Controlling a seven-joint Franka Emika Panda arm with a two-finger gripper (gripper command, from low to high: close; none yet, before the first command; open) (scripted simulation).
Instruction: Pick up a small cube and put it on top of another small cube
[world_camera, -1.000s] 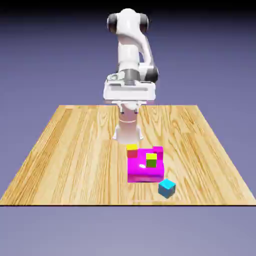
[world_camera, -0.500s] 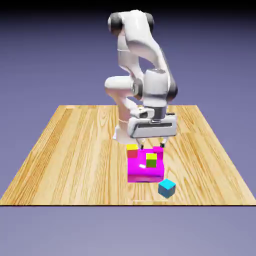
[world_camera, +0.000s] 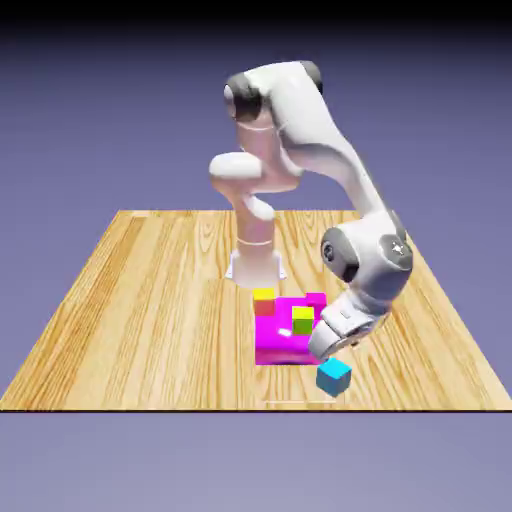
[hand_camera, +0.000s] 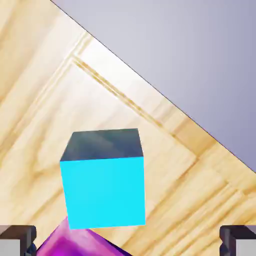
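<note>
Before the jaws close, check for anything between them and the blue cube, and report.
Nothing visible stands between the open jaws and the blue cube. The magenta block shows at the hand view's bottom edge, between the fingertips in that view.

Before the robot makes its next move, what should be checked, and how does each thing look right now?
1. Gripper open: ok, fingertips wide apart with nothing held between them.
2. Blue cube in the hand camera's sight: ok, whole top face visible.
3. Cube between the fingertips: not ok, it lies ahead of them.
4. Room beside the magenta block for the fingers: cannot tell.
5. Cube on the table, not over its edge: ok.
</note>
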